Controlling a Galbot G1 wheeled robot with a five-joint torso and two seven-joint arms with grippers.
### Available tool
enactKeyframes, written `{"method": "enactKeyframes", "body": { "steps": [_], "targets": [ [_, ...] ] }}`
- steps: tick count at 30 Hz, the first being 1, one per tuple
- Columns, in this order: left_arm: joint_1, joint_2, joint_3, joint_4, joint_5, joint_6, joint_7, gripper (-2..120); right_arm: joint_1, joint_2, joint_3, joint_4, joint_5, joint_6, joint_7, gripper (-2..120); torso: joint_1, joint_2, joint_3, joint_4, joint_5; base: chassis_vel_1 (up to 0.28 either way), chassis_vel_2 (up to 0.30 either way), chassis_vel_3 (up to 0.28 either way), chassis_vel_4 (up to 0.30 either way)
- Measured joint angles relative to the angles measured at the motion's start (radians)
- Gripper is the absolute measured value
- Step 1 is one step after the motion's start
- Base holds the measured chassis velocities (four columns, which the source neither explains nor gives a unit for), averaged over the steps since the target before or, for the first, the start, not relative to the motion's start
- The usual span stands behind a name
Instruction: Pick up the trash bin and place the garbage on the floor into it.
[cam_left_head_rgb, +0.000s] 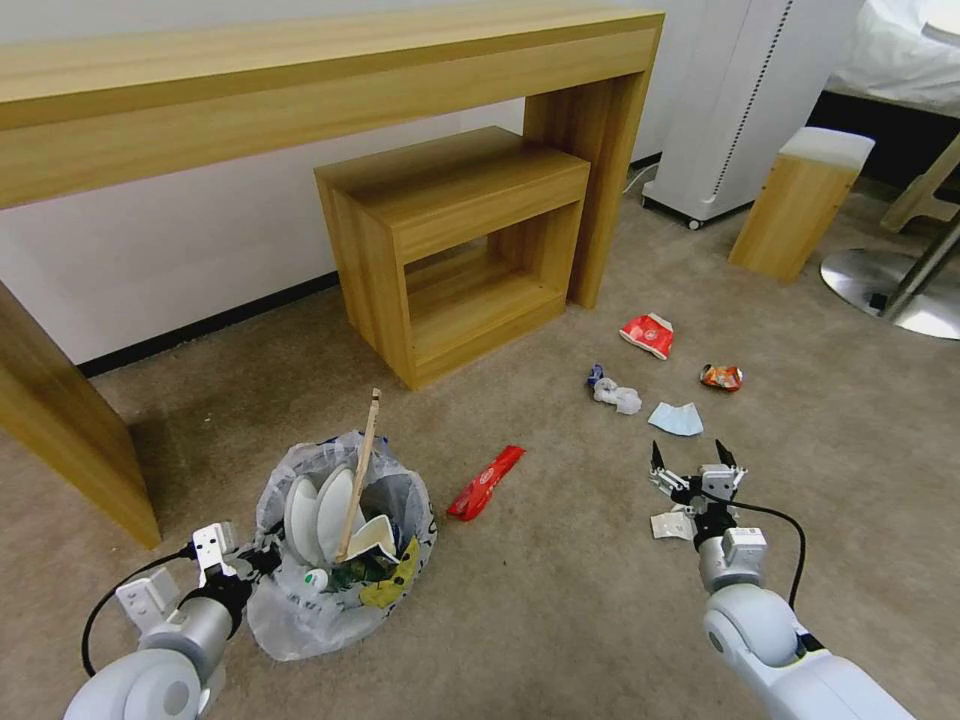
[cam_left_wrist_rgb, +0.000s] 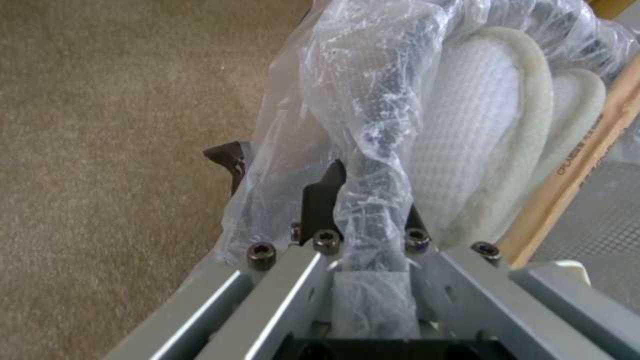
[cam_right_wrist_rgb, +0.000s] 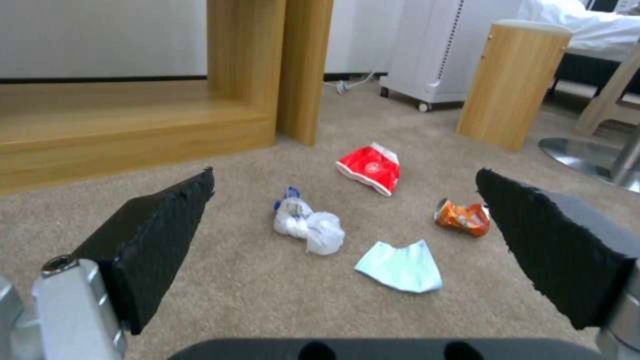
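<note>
Left gripper (cam_left_head_rgb: 262, 560) w/ fingers clamped on the trash bin (cam_left_head_rgb: 345, 545) rim and bag; bin on the floor (cam_left_head_rgb: 560, 600), slippers (cam_left_head_rgb: 318, 515) inside. Right gripper (cam_left_head_rgb: 692, 462) hovers, fingers wide apart, near blue mask (cam_left_head_rgb: 676, 418) (tissue (cam_left_head_rgb: 617, 394), red wrappers (cam_left_head_rgb: 648, 335) just beyond).

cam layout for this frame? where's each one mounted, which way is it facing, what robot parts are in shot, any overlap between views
Head view: on the robot's head, facing forward and down at the floor; both arms show, left gripper at the trash bin, right gripper open.
Left wrist view: on the left wrist, looking along its fingers clamped on the bin's plastic bag, white slippers inside.
Right wrist view: on the right wrist, facing floor litter between open fingers.
Shared: head and right wrist views both show the blue mask and red wrapper.
</note>
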Motion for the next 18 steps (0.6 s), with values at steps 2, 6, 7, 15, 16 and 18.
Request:
{"method": "enactKeyframes", "body": {
  "steps": [2, 6, 7, 15, 16, 18],
  "targets": [
    [0.000, 0.000, 0.000, 0.000, 0.000, 0.000, 0.000, 1, 0.000, 0.000, -0.001, 0.000, 0.002, 0.000, -0.001, 100, 0.000, 0.000, 0.000, 0.0000, 0.0000, -0.045, 0.037, 0.060, -0.041],
    [0.001, 0.000, 0.000, 0.002, 0.000, -0.001, 0.001, 1, 0.004, -0.004, -0.004, -0.001, 0.010, 0.000, -0.003, 100, 0.000, 0.000, 0.000, 0.0001, 0.0000, 0.000, 0.000, 0.000, 0.000],
    [0.000, 0.001, 0.000, 0.003, 0.001, -0.001, 0.001, 1, 0.001, -0.008, -0.002, 0.000, 0.010, -0.014, -0.004, 100, 0.000, 0.000, 0.000, 0.0003, -0.0001, 0.000, 0.000, 0.000, 0.000],
    [-0.005, 0.002, 0.002, 0.010, 0.000, -0.005, 0.002, 1, -0.027, -0.032, -0.010, -0.001, 0.089, -0.121, 0.057, 100, 0.000, 0.000, 0.000, -0.0002, 0.0000, 0.000, 0.000, 0.000, 0.000],
    [-0.006, 0.001, 0.003, 0.012, 0.000, -0.006, 0.003, 1, -0.030, -0.038, -0.013, -0.003, 0.115, -0.148, 0.069, 100, 0.000, 0.000, 0.000, -0.0001, 0.0000, 0.000, 0.000, 0.000, 0.000],
    [-0.006, 0.000, 0.003, 0.016, 0.001, -0.012, 0.005, 1, -0.036, -0.049, -0.014, 0.000, 0.216, -0.221, 0.081, 100, 0.000, 0.000, 0.000, -0.0001, 0.0000, 0.000, 0.000, 0.000, 0.000]
  ]
}}
